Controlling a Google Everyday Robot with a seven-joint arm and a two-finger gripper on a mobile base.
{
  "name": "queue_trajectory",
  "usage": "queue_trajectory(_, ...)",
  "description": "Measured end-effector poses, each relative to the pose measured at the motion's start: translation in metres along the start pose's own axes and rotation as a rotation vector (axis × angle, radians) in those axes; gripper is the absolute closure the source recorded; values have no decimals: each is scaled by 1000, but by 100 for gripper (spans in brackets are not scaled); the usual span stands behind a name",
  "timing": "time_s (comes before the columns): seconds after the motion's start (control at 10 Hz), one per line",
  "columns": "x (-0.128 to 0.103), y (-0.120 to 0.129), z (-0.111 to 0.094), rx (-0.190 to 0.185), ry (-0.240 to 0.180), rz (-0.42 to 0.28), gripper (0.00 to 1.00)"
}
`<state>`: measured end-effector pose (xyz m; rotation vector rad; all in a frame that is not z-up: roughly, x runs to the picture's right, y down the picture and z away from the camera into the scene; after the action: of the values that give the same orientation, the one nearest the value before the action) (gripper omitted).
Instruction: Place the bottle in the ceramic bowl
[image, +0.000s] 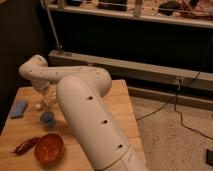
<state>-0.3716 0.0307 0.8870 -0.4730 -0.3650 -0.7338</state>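
My gripper (48, 96) hangs below the white wrist at the back left of the wooden table (116, 102), mostly covered by my own arm. A pale whitish shape at the same spot looks like the bottle (46, 100); I cannot make out whether it is gripped. The reddish-orange ceramic bowl (49, 148) sits near the table's front left edge, well in front of the gripper. Nothing shows inside it.
A small light-blue cup (47, 118) stands between the gripper and the bowl. A blue cloth (18, 108) lies at the far left, a small white ball (38, 106) beside it. A dark red elongated item (24, 145) lies left of the bowl. My bulky arm (90, 125) covers the table's middle.
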Motion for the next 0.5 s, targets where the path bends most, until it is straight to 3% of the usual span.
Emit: queue_trajectory(0.5,3,3,18,-39,-2,22,35)
